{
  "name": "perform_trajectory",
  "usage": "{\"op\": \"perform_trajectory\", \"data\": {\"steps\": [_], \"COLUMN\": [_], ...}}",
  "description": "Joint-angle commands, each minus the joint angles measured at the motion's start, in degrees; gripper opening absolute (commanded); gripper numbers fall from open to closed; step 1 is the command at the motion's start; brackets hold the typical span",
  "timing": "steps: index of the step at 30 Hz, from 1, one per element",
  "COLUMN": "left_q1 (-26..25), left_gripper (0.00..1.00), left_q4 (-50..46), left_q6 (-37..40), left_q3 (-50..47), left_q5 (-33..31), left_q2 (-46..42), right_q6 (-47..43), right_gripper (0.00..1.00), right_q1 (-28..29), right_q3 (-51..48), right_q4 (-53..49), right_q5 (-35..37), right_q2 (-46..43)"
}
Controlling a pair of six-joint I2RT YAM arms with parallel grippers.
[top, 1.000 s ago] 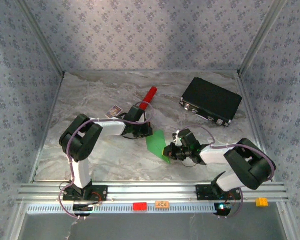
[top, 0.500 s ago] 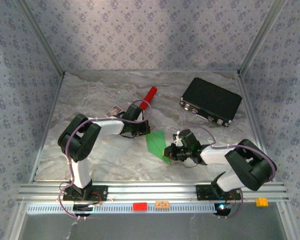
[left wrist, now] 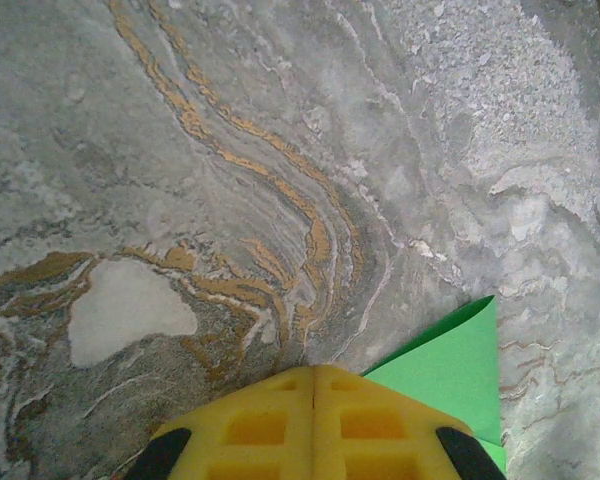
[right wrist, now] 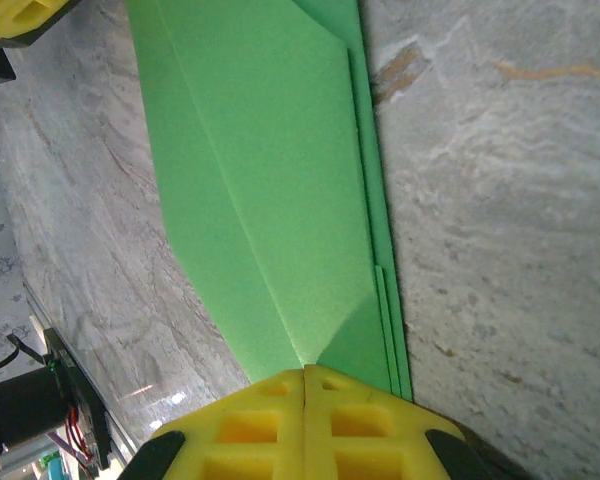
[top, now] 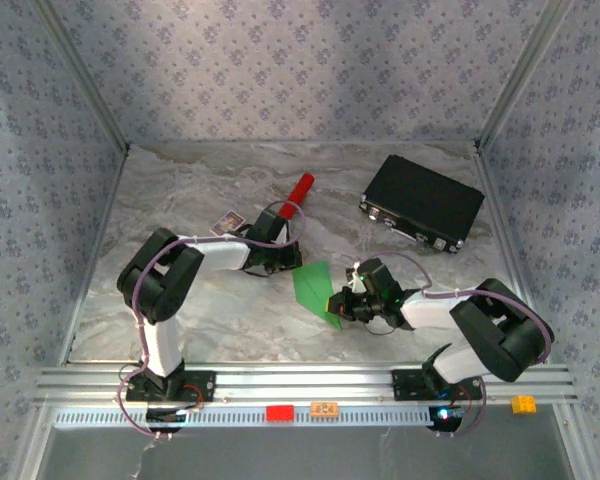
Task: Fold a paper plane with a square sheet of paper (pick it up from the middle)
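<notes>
Left arm has backed off a touch, and the sheet's far corner now peaks up. Marbled table [top: 180, 300]; black case [top: 422, 202] far right, shut, contents hidden. Green sheet [top: 313, 288] lies mid-table, part-folded and layered: probably light, floppy, easily creased, best pinched at a folded edge. Left claw [left wrist: 313, 375] pressed together beside its far corner, empty; right claw [right wrist: 305, 375] pressed together at its near tip, grip unclear.

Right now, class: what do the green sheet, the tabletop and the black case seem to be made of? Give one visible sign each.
The green sheet: thin matte paper; sharp creases, stacked edges. The tabletop: marble-look, grey with gold veins, slightly glossy; perhaps a printed covering. The black case: hard shell, plastic or metal; too small to tell.
</notes>
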Motion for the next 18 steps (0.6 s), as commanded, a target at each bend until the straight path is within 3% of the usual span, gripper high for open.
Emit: {"op": "perform_trajectory", "data": {"steps": [1,8,18], "left_q1": [-0.4,-0.8,-4.2], "left_gripper": [0.04,0.10,0.13], "left_q4": [-4.9,-9.6,-5.6], "left_q6": [2.0,3.4,-0.1], "left_q3": [-0.6,5.6,3.4], "left_q5": [-3.4,-0.9,2.8], "left_q2": [0.4,-6.3,-6.8], "right_q6": [-1.3,-1.3,-1.4], "right_gripper": [0.00,0.00,0.00], "right_q1": [-0.1,-0.2,-0.4], "right_q3": [-3.7,-3.5,-2.8], "right_q4": [-13.7,-13.9,-13.9], "right_q5": [2.3,2.3,2.0], "right_q2": [1.8,1.5,1.4]}}
